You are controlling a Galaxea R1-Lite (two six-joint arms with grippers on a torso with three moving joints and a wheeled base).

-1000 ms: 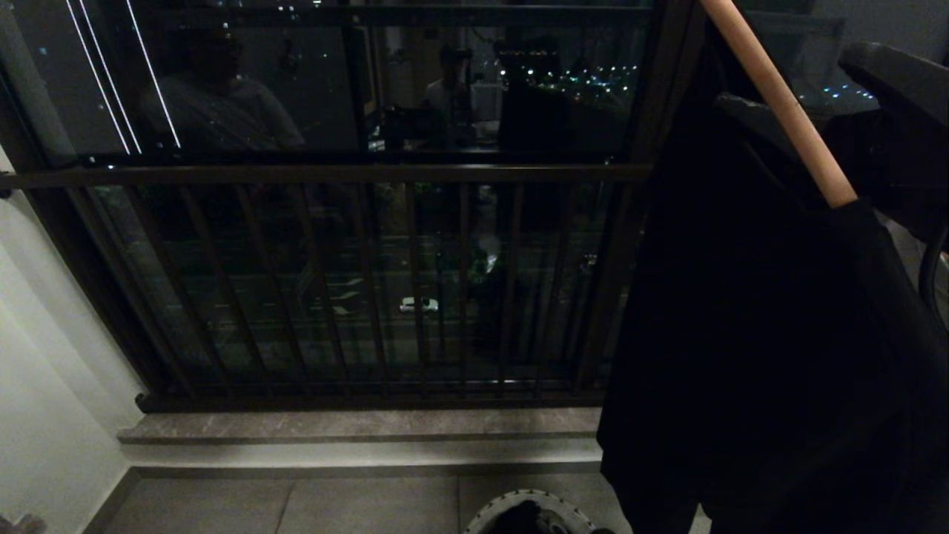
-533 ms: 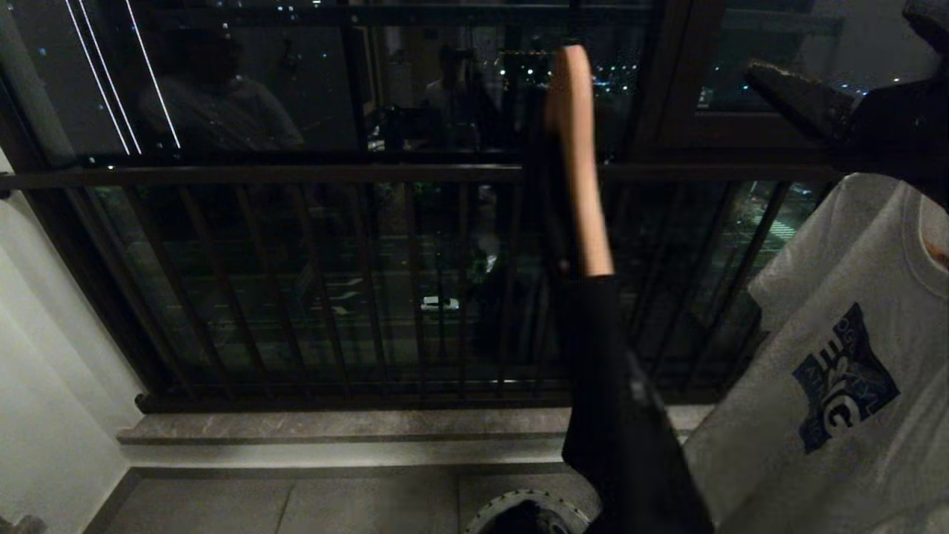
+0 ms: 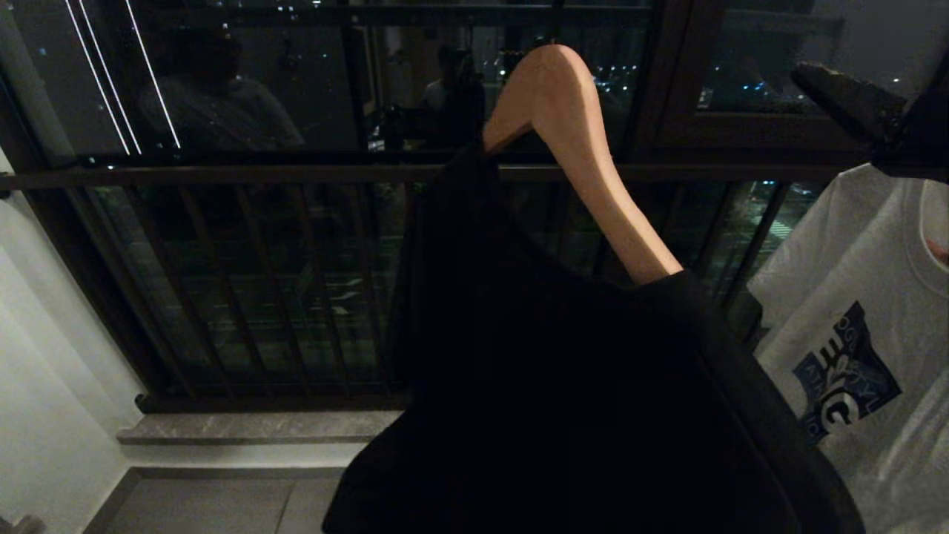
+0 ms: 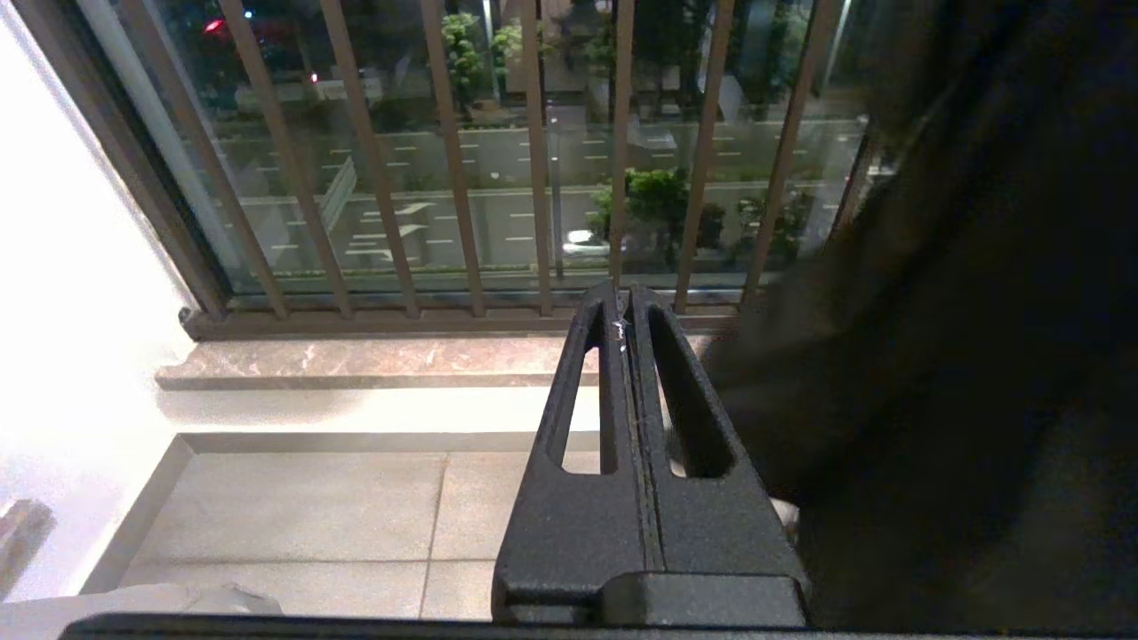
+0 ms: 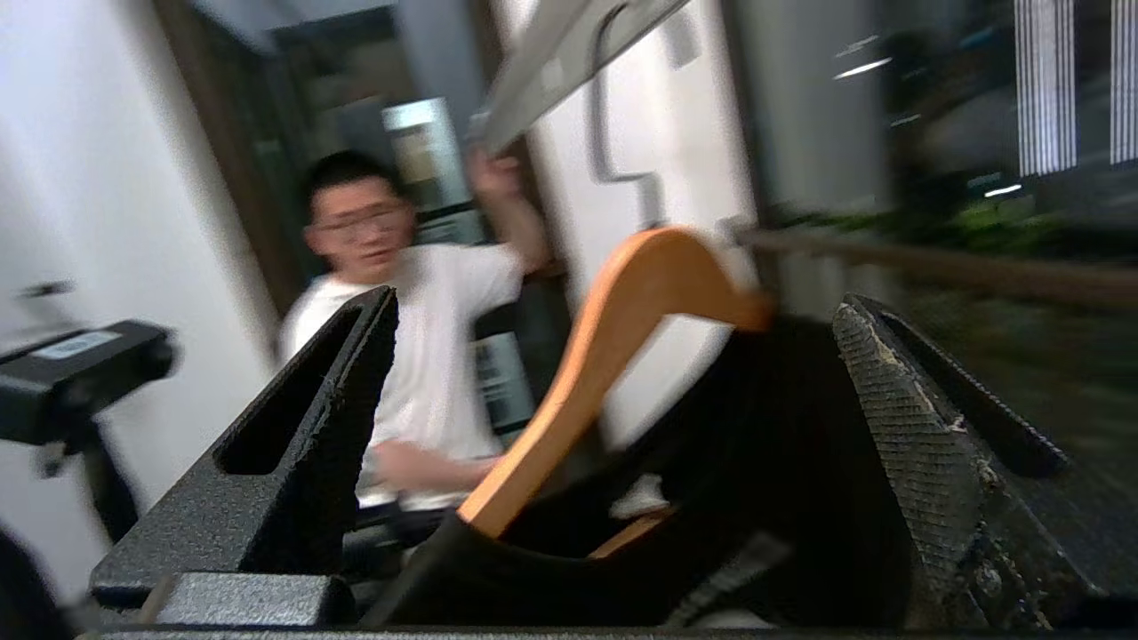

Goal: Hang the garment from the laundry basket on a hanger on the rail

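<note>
There is one wooden hanger (image 3: 586, 156) and one black garment (image 3: 563, 386) on it. One white T-shirt (image 3: 852, 356) with a blue print hangs beside it, on the side of the right gripper (image 5: 613, 400). There are two grippers. One person (image 5: 418, 356) in a white top shows in the right wrist view, with one arm up, hand at a pale bar (image 5: 569, 53) overhead — that may be the rail, but it is too blurry to be sure.

The right gripper is up high at the far right edge of the head view, with only one dark finger (image 3: 845, 100) showing there. In its own view its two fingers stand far apart — wide open. The hanger and the black garment sit out in front of it, seen through the gap between the fingers, and nothing touches them.

The left gripper (image 4: 625, 307) points forward and down toward the floor tiles (image 4: 311, 524) and the window bars (image 4: 453, 160). Its two fingers are pressed together with nothing between them. The black garment hangs just beside it, on its right.

The laundry basket is hidden; the black garment covers the spot low in the head view.
</note>
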